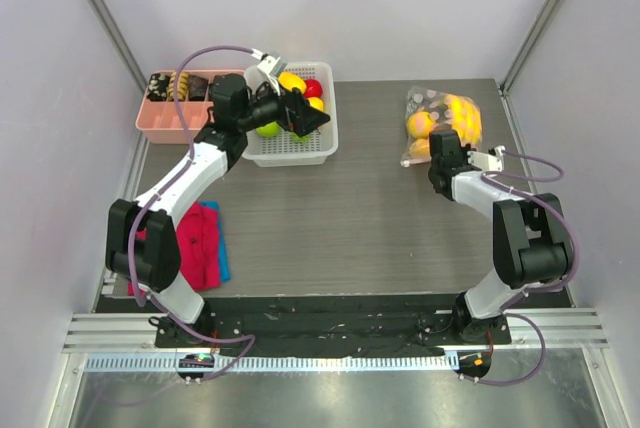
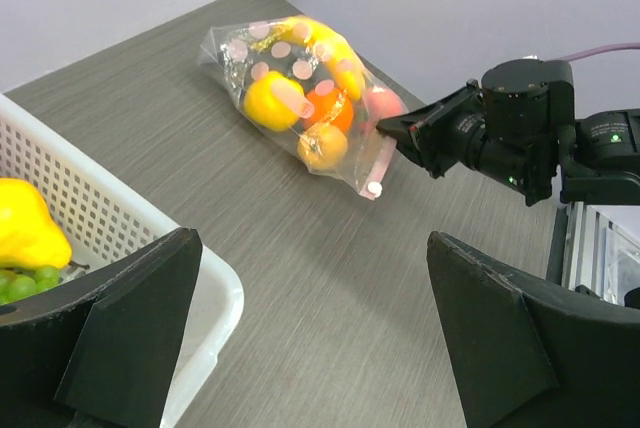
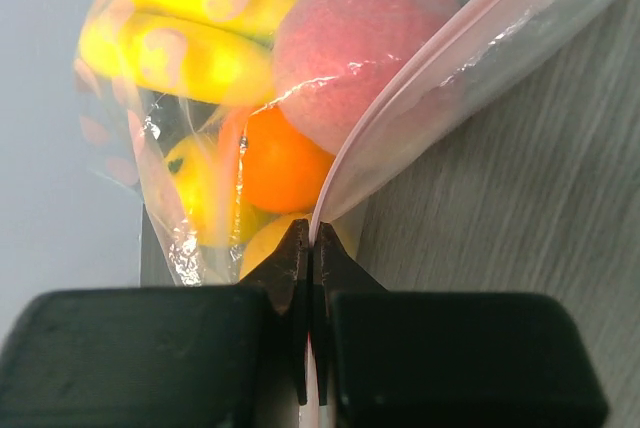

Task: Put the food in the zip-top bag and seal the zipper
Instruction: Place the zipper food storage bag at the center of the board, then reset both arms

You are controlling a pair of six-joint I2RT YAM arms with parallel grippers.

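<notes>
I log food (image 2: 270,103) in the bag (image 2: 250,43), right gripper (image 3: 312,273) clamped on its zipper (image 3: 328,188), seal seemingly unfinished; left gripper (image 2: 312,248) gapes empty by the basket (image 2: 110,213).

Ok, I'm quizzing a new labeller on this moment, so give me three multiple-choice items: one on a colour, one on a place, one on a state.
1. What colour is the divided tray?
A pink; B blue; C black.

2. Where does the zip-top bag lie?
A on the table, right of the white basket; B inside that basket; C in the tray.

3. How is the right pincer?
A open above the basket; B shut on the zipper; C shut on nothing.

Answers:
1 A, the tray's walls show pink in the top view.
2 A, the bag rests on the grey table, apart from the basket.
3 B, the right wrist view shows its jaws pinched together on the bag's seal strip.
</notes>
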